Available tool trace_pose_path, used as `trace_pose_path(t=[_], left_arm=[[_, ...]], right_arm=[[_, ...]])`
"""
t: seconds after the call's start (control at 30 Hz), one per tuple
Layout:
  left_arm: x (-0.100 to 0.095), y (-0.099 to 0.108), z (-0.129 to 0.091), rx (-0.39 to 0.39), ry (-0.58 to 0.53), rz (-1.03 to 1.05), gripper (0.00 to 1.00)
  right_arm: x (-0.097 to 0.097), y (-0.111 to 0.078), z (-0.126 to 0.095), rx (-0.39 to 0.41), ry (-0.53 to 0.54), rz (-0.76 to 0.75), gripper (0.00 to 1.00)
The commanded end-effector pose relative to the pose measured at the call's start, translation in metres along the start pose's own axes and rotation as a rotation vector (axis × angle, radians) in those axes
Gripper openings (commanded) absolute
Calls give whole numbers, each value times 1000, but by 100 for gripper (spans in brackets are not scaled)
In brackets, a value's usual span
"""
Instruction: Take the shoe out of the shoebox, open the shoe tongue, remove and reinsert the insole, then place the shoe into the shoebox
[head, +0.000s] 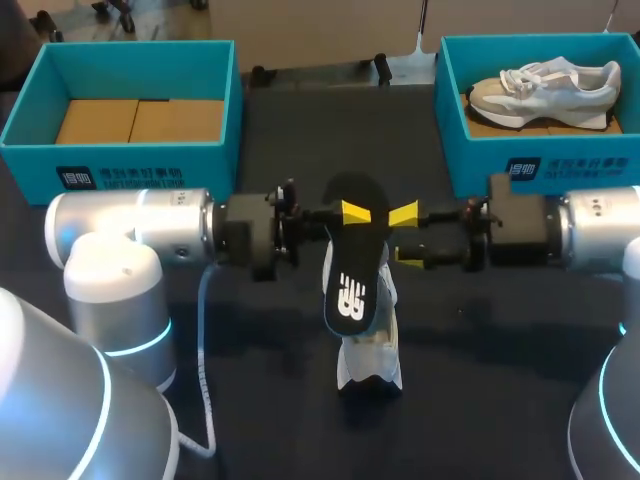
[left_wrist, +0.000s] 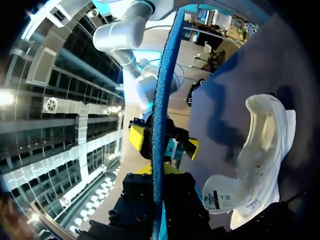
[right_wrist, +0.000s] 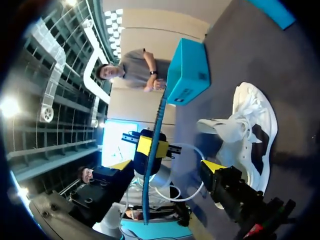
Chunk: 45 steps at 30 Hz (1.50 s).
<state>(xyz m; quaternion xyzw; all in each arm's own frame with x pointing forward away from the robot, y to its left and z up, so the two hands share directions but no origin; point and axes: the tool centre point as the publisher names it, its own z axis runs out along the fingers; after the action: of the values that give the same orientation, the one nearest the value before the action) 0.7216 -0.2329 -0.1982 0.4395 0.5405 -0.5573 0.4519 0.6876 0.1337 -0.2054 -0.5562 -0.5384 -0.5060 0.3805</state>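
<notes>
- left gripper (head: 352, 213) was clenched on the insole (head: 353, 270), holding it up over the middle of the table (head: 500, 400), side w/ the white logo facing up.
- from the left wrist cam the insole showed edge-on, running straight out from btwn that gripper's fingers.
- right gripper (head: 406, 235) was released, fingers spread wide, just beside the insole's right edge. couldn't tell if either tip touched it.
- from the right wrist cam the insole stood btwn its two yellow tips, nearer one than the other.
- shoe (head: 370, 355), white, lay on the table right under the insole, opening gaping & tongue (left_wrist: 217, 197) folded out.
- left box (head: 150, 165), teal, sat at the far left of the table w/ brown cardboard (head: 140, 120) inside.
- right box (head: 480, 150), same teal, sat at the far right & held a second shoe (head: 545, 88), grey & white.
</notes>
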Motion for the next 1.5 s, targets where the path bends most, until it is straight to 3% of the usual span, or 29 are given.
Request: trace_pose_path(t=[0.03,0.07,0.93,1.33,1.4,1.43,1.5], left_arm=[[1,-4,-8,2,-15,-21,0],[1,-4,-8,2,-15,-21,0],[1,-4,-8,2,-15,-21,0],[1,-4,-8,2,-15,-21,0],[1,-4,-8,2,-15,-21,0],[1,-4,-8,2,-15,-21,0],[1,-4,-8,2,-15,-21,0]], right_arm=[[6,1,-22,9,-102,-93,100],[3,1,-25,-18,-88,-91,100],[3,1,-25,-18,-88,-91,100],[0,15,-57,238,-215,-859,100],[-1,12,-60,302,-126,-1082,100],[-2,11,-59,385,-130,-1135,100],[-2,11,-59,385,-130,-1135,100]])
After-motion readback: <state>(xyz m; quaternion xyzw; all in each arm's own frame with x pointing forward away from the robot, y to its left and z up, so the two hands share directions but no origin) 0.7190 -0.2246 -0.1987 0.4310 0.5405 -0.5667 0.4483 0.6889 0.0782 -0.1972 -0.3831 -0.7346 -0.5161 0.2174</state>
